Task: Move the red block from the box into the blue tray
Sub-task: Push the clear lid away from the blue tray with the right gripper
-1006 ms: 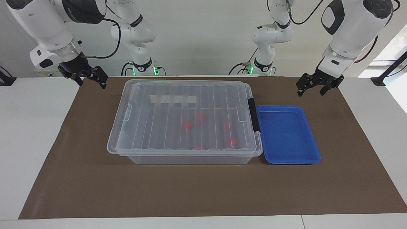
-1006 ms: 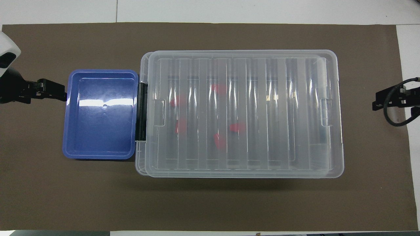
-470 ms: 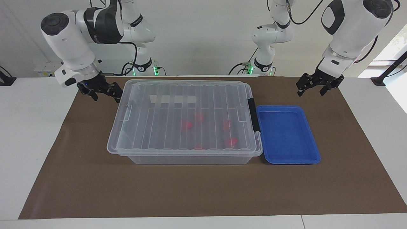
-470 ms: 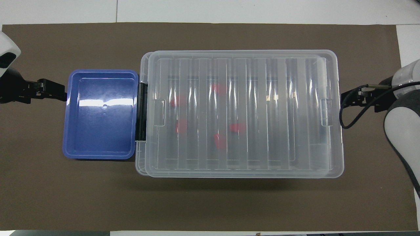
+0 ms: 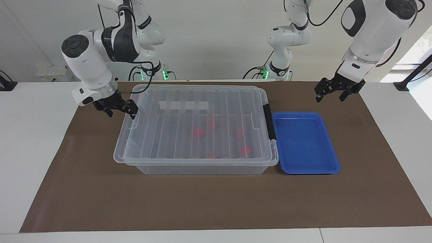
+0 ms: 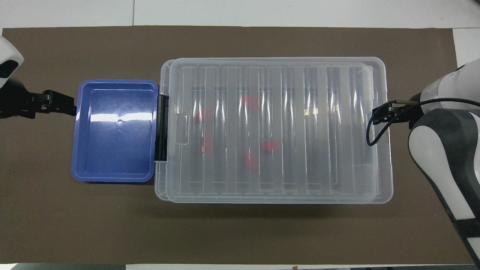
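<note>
With the lid (image 5: pixel 197 119) still on the box (image 5: pixel 199 165), it could be skewed if caught unevenly by the right hand (image 5: pixel 118 109), open and empty beside its rim; the left hand (image 5: pixel 334 91), equally spread, waits near the blue tray (image 5: pixel 329 141).

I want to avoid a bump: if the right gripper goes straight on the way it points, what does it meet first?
Probably the box: the right gripper, open, points down at its lid's short-end rim.

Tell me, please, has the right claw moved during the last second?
Yes. The right claw has come in toward the box and now hangs at the short end without the latch, its fingers open and empty.
</note>
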You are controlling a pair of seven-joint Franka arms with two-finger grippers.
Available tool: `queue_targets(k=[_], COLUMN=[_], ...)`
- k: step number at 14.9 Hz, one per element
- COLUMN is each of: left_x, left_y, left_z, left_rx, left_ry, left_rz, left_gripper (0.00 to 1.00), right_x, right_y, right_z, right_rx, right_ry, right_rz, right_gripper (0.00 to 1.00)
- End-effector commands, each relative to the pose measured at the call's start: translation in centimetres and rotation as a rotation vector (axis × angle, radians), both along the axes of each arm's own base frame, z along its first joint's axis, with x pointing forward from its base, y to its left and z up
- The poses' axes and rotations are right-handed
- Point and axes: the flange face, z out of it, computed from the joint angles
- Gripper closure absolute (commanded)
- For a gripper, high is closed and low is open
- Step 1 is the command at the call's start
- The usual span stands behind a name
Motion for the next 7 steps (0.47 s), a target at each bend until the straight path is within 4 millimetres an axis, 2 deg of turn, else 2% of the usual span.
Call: queue_targets(k=[1, 5, 7], left_x=[-0.5, -0.5, -0.5], left_y=[0.4, 0.4, 0.4], left_z=[0.3, 0.3, 0.4], left_rx=[0.008, 0.008, 0.008], left_ry=[0.001, 0.001, 0.000], left_rz=[0.000, 0.000, 0.000], left_gripper=[0.00, 0.00, 0.00], right_x=[-0.9, -1.7, -1.7], right_y=[-0.4, -0.8, -1.3], right_z=[-1.0, -2.7, -2.8], right_rx=[0.011, 0.010, 0.002], right_ry=[0.004, 0.039, 0.042], right_rz=[-0.007, 0.019, 0.032], right_gripper=[0.00, 0.00, 0.00])
